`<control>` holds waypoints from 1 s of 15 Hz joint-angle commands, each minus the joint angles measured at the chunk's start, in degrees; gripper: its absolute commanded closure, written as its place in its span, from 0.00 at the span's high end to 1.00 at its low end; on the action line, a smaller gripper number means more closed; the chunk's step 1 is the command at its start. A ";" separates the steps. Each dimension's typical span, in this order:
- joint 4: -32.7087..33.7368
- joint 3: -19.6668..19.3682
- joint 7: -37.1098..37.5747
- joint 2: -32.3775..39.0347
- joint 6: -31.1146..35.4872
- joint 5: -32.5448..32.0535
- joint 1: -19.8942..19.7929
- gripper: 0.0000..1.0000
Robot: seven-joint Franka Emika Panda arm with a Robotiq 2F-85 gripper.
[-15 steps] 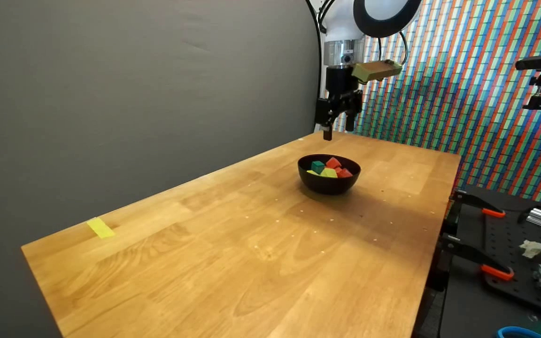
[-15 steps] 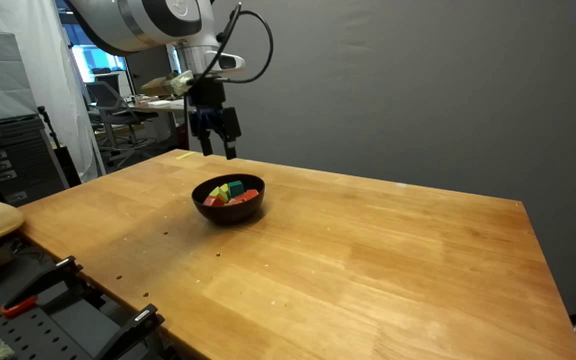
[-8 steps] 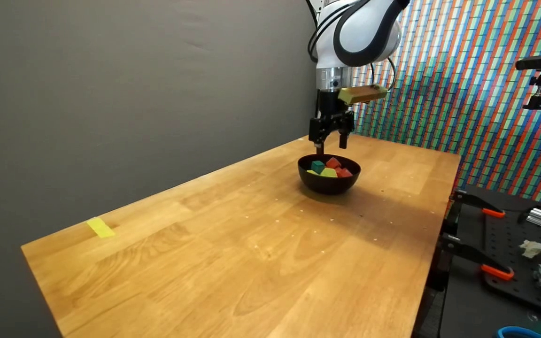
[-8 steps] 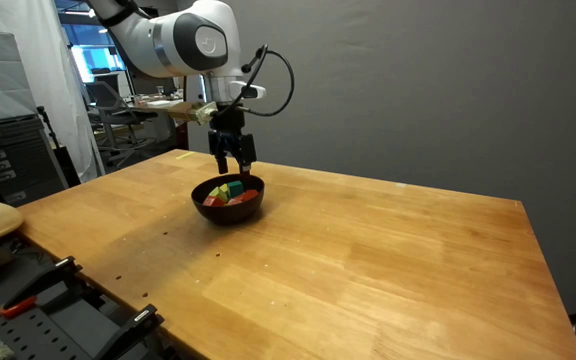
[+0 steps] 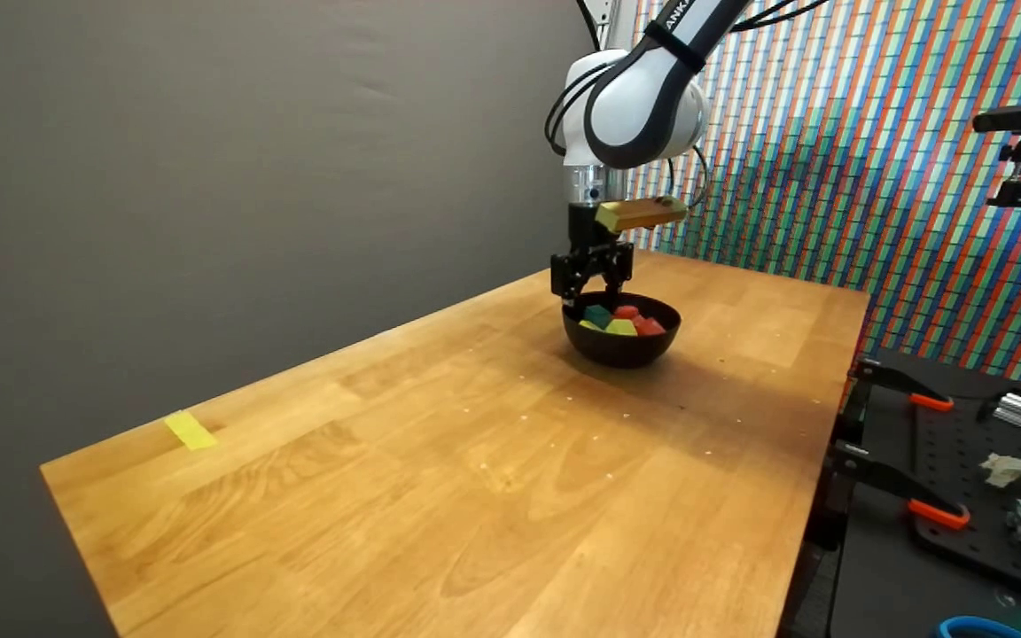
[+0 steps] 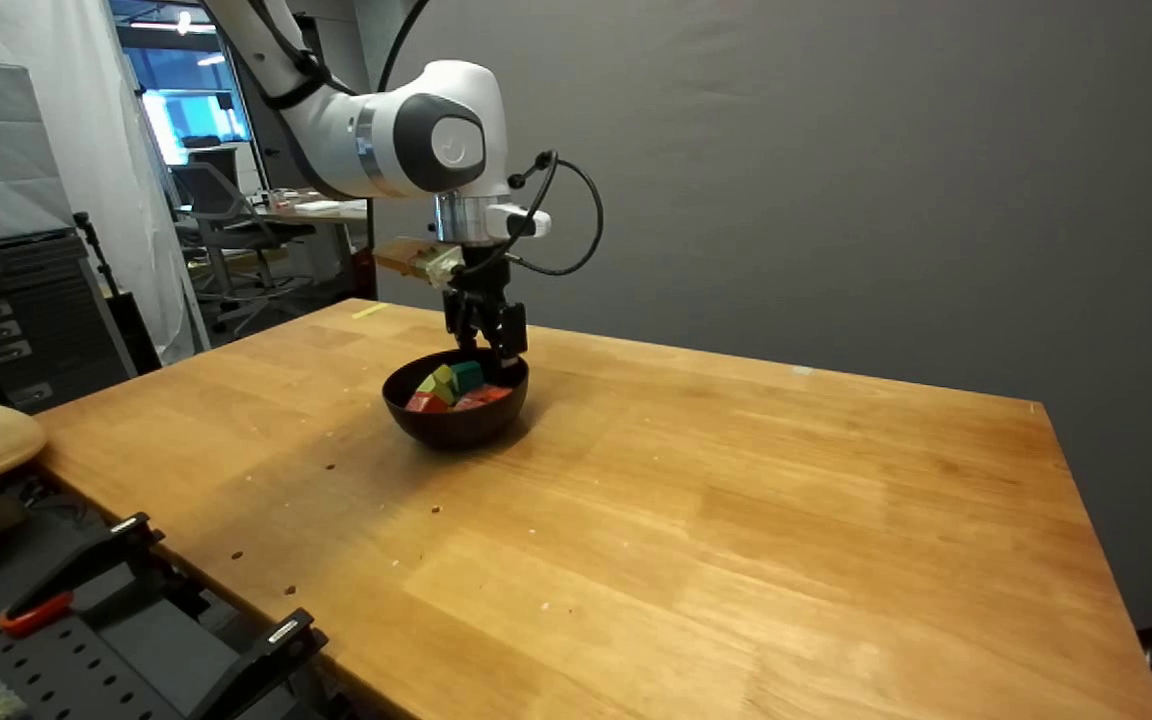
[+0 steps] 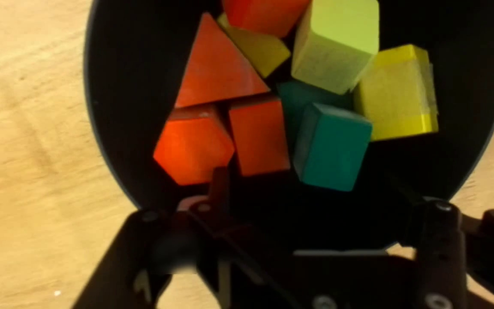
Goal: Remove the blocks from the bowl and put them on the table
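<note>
The black bowl (image 5: pixel 621 353) stands on the wooden table (image 5: pixel 440 496) in both exterior views. Heaped inside it are the blocks: a green block (image 7: pixel 335 148), a yellow block (image 7: pixel 397 94), a pale yellow-green block (image 7: pixel 341 38), a red triangular block (image 7: pixel 219 71) and more orange-red ones, such as this block (image 7: pixel 260 137). My gripper (image 6: pixel 488 354) points down at the bowl's back side, its fingertips below the rim. In the wrist view the jaws stand apart, one finger (image 7: pixel 219 184) by an orange block (image 7: pixel 193 148). The green block lies ahead of the gap; nothing is gripped. Dark fingertips blend with the bowl.
A flat yellow strip (image 5: pixel 190 430) is stuck near the table's far corner. Black clamps with orange handles (image 5: pixel 938 514) grip the table's side, above a dark perforated plate (image 5: pixel 945 443). A grey wall (image 6: pixel 836 180) runs along the back edge.
The arm has come down from above and behind the bowl, and the fingers have entered it. The jaws have narrowed slightly. The bowl has stayed in place.
</note>
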 commanded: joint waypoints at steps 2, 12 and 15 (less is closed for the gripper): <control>2.70 -1.27 -0.10 2.24 -0.39 3.07 0.97 0.45; -0.38 -4.81 4.36 -1.48 -0.51 1.91 2.53 0.06; -1.59 -5.21 5.38 -3.57 -0.92 1.68 3.14 0.22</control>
